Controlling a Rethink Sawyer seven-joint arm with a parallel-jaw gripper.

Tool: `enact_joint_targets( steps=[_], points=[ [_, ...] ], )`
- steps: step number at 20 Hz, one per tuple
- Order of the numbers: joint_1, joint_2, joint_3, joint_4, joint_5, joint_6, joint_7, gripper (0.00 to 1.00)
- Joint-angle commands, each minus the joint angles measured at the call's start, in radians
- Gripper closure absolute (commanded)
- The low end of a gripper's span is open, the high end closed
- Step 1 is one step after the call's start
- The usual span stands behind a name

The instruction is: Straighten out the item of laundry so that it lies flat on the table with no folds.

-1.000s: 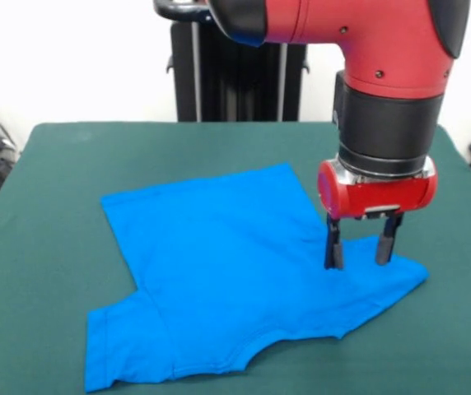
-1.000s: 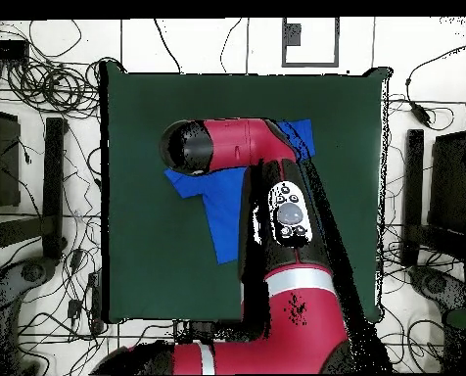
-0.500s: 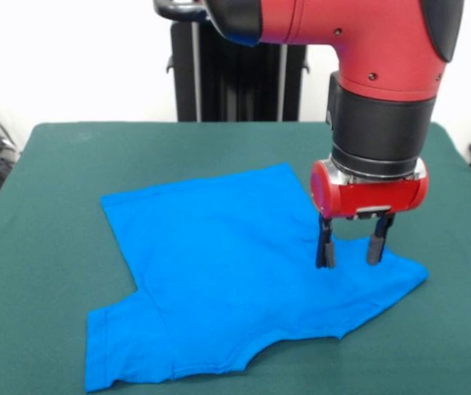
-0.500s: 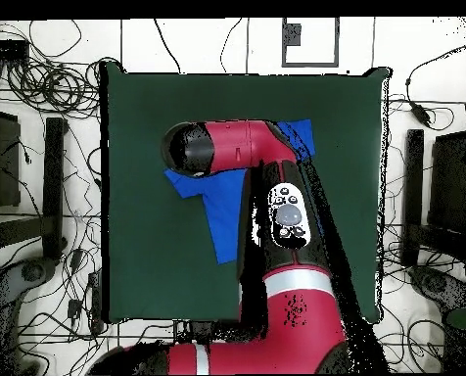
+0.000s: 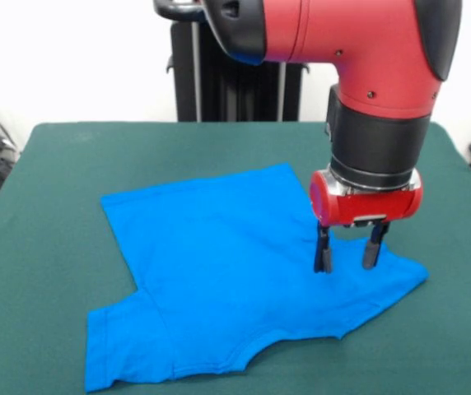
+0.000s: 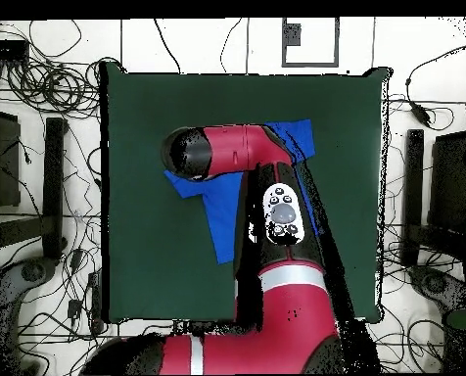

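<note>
- Dark green felt-like tabletop (image 5: 62,164) fills the scene under a plain white wall, and the bright blue short-sleeved soft-fabric T-shirt (image 5: 219,271) lies spread near its middle, reaching toward the near edge.
- Your red and black arm's gripper (image 5: 347,258) hangs over the shirt's right-hand part, by the sleeve (image 5: 392,280) that points right. Its two dark fingers (image 5: 323,253) stand apart, released, holding nothing; whether the tips touch the cloth cannot be told.
- From the front the shirt looks mostly flat, with a few soft wrinkles around the near-left sleeve (image 5: 124,350) and the lower hem. The overhead view hides much of it behind the arm.
- If you mean to smooth the right sleeve, come down straight, pinch only the top layer near the sleeve's edge, and draw outward to the right, low over the table.
- Pull slowly: soft fabric likely drags the whole shirt along instead of stretching flat.
- Let go before the body bunches.
</note>
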Motion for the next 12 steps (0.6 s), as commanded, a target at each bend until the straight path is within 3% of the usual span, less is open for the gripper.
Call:
enact_joint_targets(
  steps=[1,12],
  points=[
    [0.046,0.025,0.015,0.051,0.038,-0.054,0.21,0.0],
    [0.077,0.025,0.009,0.034,0.063,-0.038,0.239,0.0]
  ],
)
